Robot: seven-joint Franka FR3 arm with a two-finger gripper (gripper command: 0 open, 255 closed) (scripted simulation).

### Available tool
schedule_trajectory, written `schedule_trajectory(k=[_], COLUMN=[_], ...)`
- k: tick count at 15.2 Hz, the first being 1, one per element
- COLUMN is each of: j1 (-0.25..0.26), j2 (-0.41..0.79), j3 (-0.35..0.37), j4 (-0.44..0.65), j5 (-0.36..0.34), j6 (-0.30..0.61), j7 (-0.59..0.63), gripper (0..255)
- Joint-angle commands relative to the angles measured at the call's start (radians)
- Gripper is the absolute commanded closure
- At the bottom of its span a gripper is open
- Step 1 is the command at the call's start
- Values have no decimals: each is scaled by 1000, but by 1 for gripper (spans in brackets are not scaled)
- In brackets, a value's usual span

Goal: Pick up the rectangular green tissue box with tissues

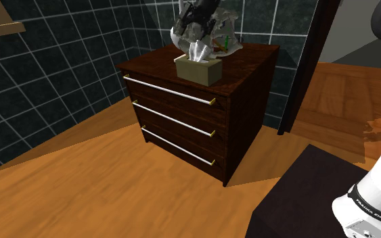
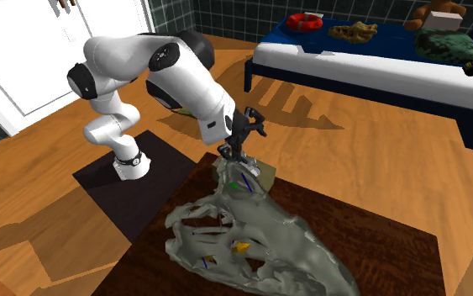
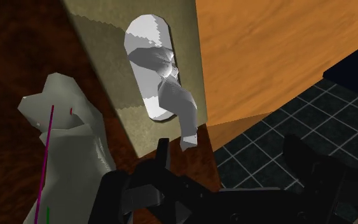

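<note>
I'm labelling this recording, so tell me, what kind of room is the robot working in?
Likely a bedroom: a bed with a blue cover, a dark chest of drawers, and a wood floor.

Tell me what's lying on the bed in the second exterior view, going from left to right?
red ring → tan lumpy thing → dark green lump

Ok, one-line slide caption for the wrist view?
Open gripper close to the olive tissue box, white tissue poking out, beside a grey see-through plastic bag on the dark wooden dresser.
</note>
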Motion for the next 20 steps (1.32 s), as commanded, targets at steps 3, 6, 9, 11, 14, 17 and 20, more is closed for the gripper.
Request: schedule_trajectory(k=[3,6,9,11,14,17,20], j1=[-3,-2,-12,-13,-11,-3,-5], j2=[0,-6,-26,-35,-30,-6,5], j3=[-3,-2,-7,-7,-5,-2,-3], j4=[-81,-109,-141,-167,-167,-109,-54], j5=[4,7,15,19,18,7,1], j6=[61,81,85,99,105,81,42], j7=[-24,-34,-54,-64,-62,-34,-15], gripper=[0,0,255,255,255,255,255])
